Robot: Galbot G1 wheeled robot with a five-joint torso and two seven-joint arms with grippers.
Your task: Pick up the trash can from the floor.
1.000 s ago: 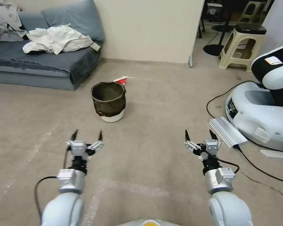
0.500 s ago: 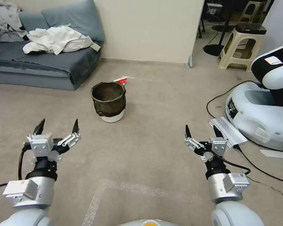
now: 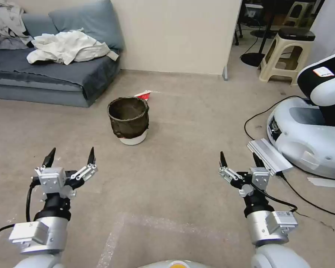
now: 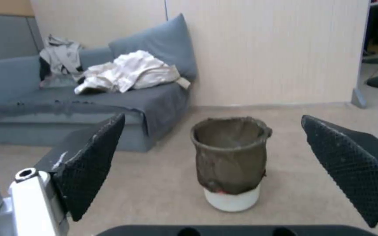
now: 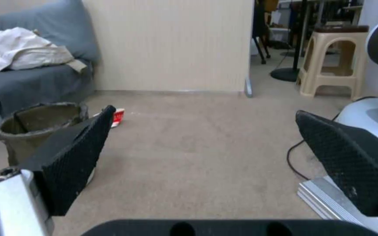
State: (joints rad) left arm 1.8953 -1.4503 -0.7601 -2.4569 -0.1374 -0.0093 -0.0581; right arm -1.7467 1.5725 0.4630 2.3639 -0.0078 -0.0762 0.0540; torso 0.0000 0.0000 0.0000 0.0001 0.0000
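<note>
The trash can (image 3: 129,120) is a small white bin lined with a crinkled dark bag folded over its rim. It stands upright on the beige floor (image 3: 182,123) in front of me. In the left wrist view the trash can (image 4: 231,162) sits straight ahead between the open black fingers (image 4: 90,164). My left gripper (image 3: 70,155) hovers open, nearer me and to the left of the can, holding nothing. At the near right my right gripper (image 3: 240,159) is also open and empty; its wrist view shows the trash can (image 5: 40,126) off to one side behind a finger.
A grey sofa (image 3: 56,70) with white cloths lies at the far left. A small red-and-white item (image 3: 144,95) lies just behind the can. Another white robot base (image 3: 309,134) with cables and a grey flat unit (image 3: 268,155) is at the right. A beige stool (image 3: 286,56) stands far right.
My left arm swung out to the left and drew back toward me, then sank slightly. My right arm pulled back a little. The trash can has not moved.
</note>
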